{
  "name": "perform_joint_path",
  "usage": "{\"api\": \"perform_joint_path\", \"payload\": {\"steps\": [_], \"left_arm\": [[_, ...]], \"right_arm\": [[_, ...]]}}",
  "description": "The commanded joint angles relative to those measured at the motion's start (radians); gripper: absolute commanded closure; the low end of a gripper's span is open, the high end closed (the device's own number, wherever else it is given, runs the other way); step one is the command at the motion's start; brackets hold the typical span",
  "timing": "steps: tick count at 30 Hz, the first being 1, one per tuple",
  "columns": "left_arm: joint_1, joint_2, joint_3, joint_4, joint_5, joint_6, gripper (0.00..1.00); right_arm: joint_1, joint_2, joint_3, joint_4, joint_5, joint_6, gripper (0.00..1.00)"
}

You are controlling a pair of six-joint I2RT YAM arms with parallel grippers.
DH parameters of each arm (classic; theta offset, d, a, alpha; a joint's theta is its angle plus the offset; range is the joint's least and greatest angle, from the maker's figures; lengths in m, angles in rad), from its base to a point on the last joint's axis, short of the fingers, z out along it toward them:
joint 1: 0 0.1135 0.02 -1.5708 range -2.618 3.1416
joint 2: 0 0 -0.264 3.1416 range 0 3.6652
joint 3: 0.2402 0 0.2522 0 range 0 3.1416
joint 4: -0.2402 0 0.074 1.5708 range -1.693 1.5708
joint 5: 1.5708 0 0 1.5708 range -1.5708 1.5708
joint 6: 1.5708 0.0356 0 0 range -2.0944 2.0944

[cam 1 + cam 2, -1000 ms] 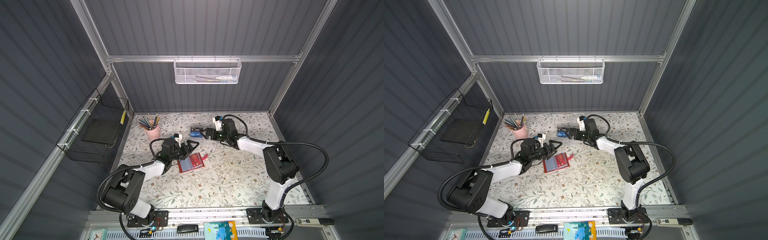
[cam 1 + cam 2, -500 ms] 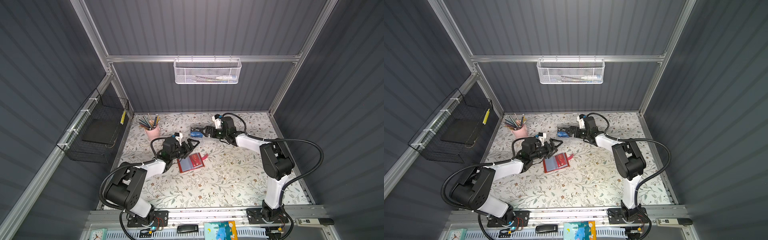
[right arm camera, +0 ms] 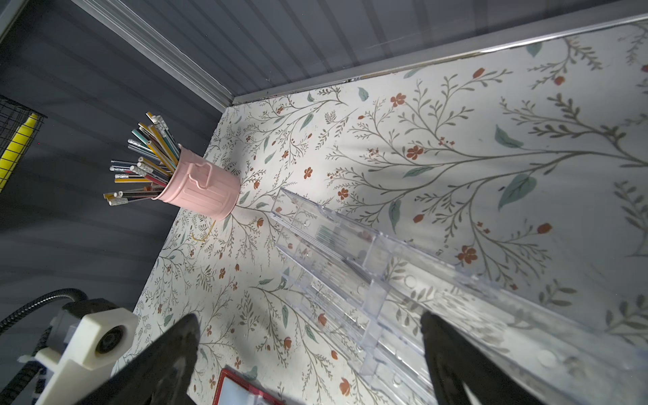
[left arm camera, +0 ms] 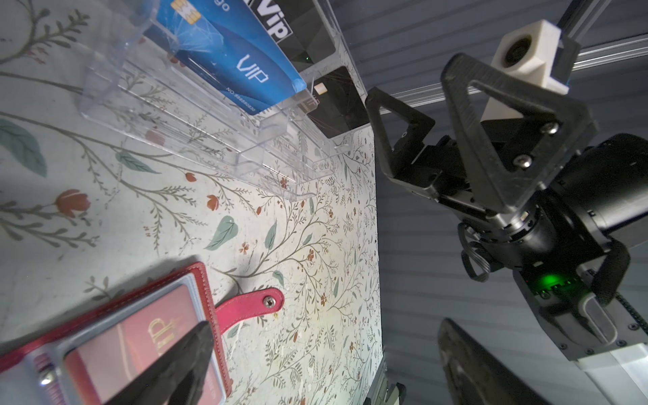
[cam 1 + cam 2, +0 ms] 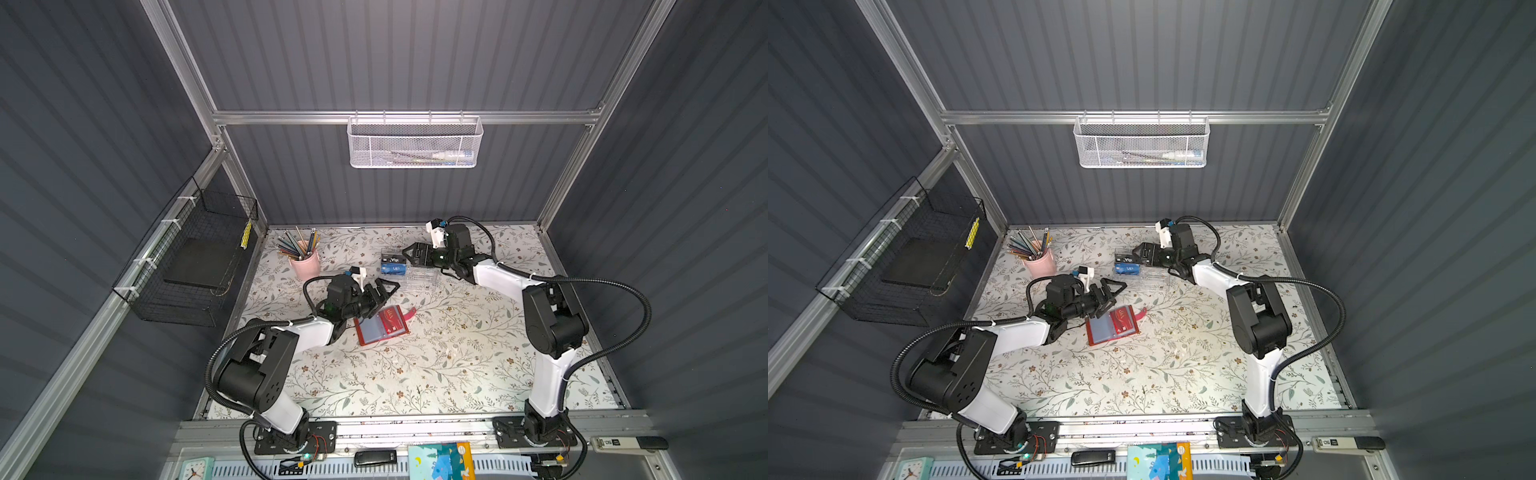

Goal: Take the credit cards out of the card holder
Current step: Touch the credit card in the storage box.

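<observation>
The red card holder point(image 5: 376, 337) point(image 5: 1105, 337) lies open on the floral table, strap tab point(image 4: 252, 304) pointing away from it. A red card point(image 4: 140, 333) sits in its clear sleeve. My left gripper point(image 5: 384, 293) point(image 4: 321, 331) is open just beside the holder; one finger point(image 4: 189, 354) hangs over the red card, and I cannot tell if it touches. A blue VIP card point(image 5: 392, 269) point(image 4: 228, 59) and a black VIP card point(image 5: 390, 259) stand in a clear acrylic box point(image 5: 419, 276). My right gripper point(image 5: 409, 253) point(image 3: 308, 321) is open and empty over that box.
A pink cup of pencils point(image 5: 305, 266) point(image 3: 203, 191) stands at the back left. A black wire basket point(image 5: 195, 257) hangs on the left wall, a white mesh basket point(image 5: 415, 143) on the back rail. The clear box point(image 3: 385, 280) lies close under the right fingers.
The right arm has shifted slightly, its wrist drawing back a little from the clear box. The left elbow has shifted slightly too, while the left gripper and the card holder have stayed nearly still. Both grippers remain open.
</observation>
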Motion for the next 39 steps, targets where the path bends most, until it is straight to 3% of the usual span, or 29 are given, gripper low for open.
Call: {"api": "perform_joint_path", "payload": {"steps": [1, 14, 20, 24, 28, 30, 39], "left_arm": [[0.001, 0.013, 0.028, 0.015, -0.001, 0.014, 0.0], [0.001, -0.007, 0.013, -0.006, -0.017, 0.037, 0.0], [0.0, -0.036, 0.012, -0.029, -0.018, 0.037, 0.0], [-0.005, -0.086, 0.009, -0.08, -0.034, 0.055, 0.0], [-0.015, -0.14, 0.002, -0.14, -0.056, 0.088, 0.0], [-0.019, -0.166, -0.007, -0.177, -0.074, 0.108, 0.0], [-0.023, -0.265, -0.059, -0.329, -0.109, 0.185, 0.0]], "right_arm": [[-0.003, 0.002, 0.012, -0.028, -0.016, -0.02, 0.01], [-0.005, -0.122, -0.074, -0.068, 0.081, -0.047, 0.01], [-0.005, -0.289, -0.164, -0.092, 0.321, 0.014, 0.01], [-0.029, -0.413, -0.24, -0.11, 0.246, 0.049, 0.01], [-0.098, -0.446, -0.354, 0.034, -0.036, 0.136, 0.01], [-0.106, -0.439, -0.374, 0.053, -0.097, 0.152, 0.01], [0.019, -0.538, -0.517, -0.004, 0.038, 0.074, 0.01]]}}
